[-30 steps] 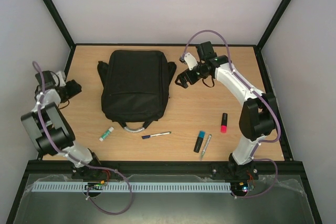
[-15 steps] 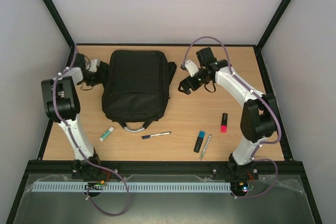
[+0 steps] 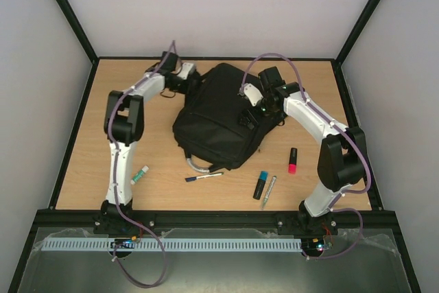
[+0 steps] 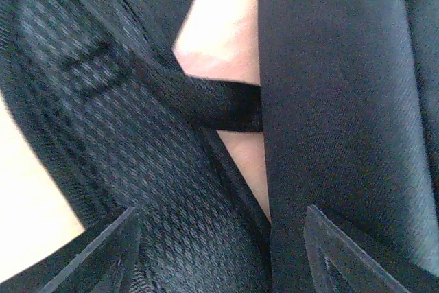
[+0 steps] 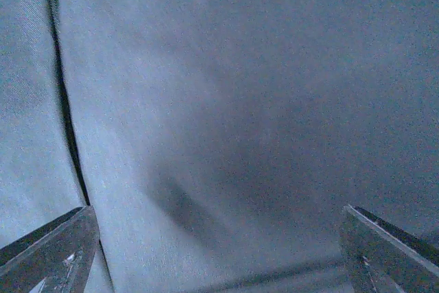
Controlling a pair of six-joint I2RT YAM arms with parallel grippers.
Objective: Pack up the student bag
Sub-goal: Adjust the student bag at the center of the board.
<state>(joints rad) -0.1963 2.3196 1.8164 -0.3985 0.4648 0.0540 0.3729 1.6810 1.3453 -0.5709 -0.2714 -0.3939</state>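
I read the bag point(image 3: 216, 125) lying askew on the middle of the table point(image 3: 89, 142), left gripper point(image 4: 219, 252) at its far left corner, jaws apart around a mesh strap point(image 4: 123, 142), clamping not confirmable, right gripper point(image 5: 219, 255) spread wide over its right-side fabric, holding nothing

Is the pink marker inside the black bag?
No, the pink marker lies on the table beside the student bag.
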